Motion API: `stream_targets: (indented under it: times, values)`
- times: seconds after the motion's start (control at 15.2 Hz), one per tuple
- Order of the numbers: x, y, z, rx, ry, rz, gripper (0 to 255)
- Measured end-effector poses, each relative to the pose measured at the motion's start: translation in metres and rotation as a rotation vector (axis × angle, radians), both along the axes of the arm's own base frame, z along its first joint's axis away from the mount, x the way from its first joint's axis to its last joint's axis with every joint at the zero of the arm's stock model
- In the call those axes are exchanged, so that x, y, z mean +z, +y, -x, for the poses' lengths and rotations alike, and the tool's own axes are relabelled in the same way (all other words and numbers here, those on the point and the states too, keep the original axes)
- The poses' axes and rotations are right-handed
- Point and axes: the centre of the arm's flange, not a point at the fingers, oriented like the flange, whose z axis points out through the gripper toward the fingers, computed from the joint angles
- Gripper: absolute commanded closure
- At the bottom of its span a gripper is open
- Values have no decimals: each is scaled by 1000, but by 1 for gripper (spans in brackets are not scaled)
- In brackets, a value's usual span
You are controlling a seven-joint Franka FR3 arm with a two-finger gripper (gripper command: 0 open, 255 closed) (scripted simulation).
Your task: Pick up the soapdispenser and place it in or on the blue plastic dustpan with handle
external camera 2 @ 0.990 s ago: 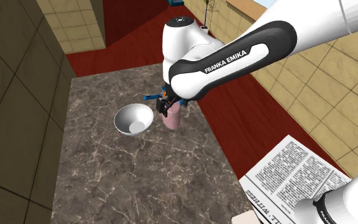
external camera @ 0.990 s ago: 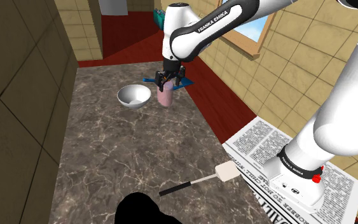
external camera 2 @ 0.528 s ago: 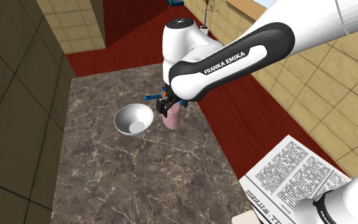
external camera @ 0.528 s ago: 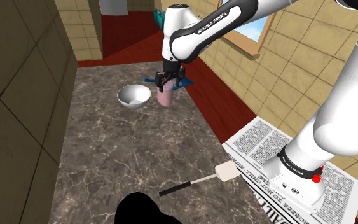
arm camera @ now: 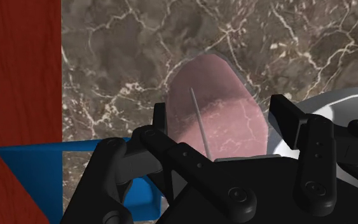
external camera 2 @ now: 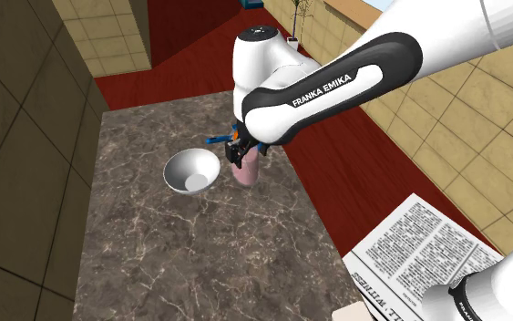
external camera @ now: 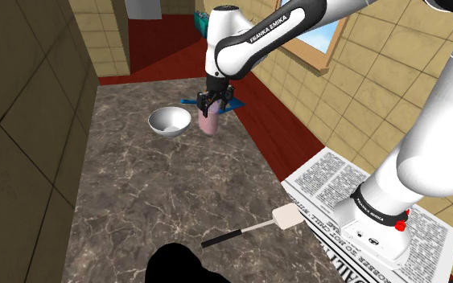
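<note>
Soap dispenser [external camera: 209, 125], pink and upright, stands on the marble counter [external camera: 160, 193] just beside the white bowl [external camera: 169, 120], its sides between my gripper's open fingers. My hand hides its top. I also cover much of the blue dustpan [external camera: 235, 105] at the counter's edge, with red floor beyond.

The robot's arm [external camera: 426, 137] was glossy white with rounded segments and dark joints. 1 black band [external camera: 271, 26] carried white "FRANKA EMIKA" lettering. A black collar [external camera: 377, 211] with red marks ringed its base. The all-black gripper [arm camera: 220, 121] showed round screw heads [arm camera: 236, 194].
</note>
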Motion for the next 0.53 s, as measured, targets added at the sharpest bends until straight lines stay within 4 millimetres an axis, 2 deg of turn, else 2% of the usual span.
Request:
stream_targets:
  times: [0.2,0.53]
  values:
    - [3,0,0,0,0,0,255]
    - [27,0,0,0,0,0,255]
